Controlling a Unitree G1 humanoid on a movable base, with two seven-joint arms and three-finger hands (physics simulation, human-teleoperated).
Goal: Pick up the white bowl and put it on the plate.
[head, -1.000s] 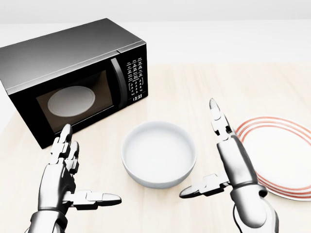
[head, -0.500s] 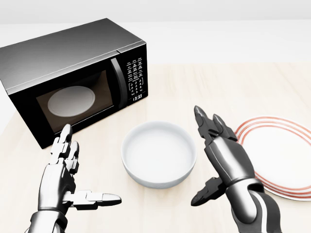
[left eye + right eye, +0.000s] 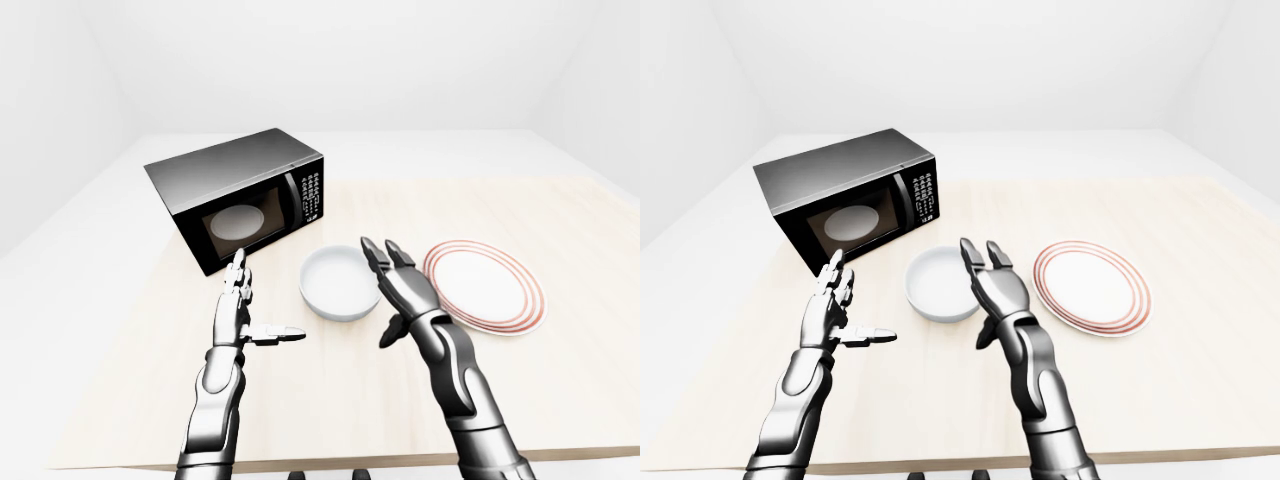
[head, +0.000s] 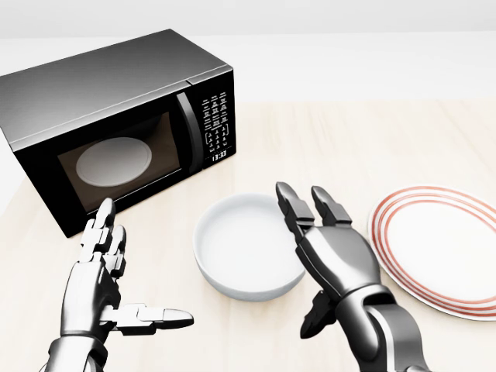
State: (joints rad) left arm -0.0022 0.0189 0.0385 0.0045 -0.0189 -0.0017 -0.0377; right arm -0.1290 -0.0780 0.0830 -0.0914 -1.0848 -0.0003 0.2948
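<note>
Right robot hand (image 4: 329, 252) open, fingers overlapping white bowl (image 4: 244, 252) right rim.

Microwave (image 4: 116, 132): control panel (image 4: 215, 128) on its right side carries rows of small white button markings, too small to read; below them a small lit clock display (image 4: 218, 155), digits appear to read 13:33, not certain at this size; no brand name legible on the door or casing; no lettering on the white bowl (image 4: 249, 246); none on the plate (image 4: 442, 248), only red rings round its rim.
</note>
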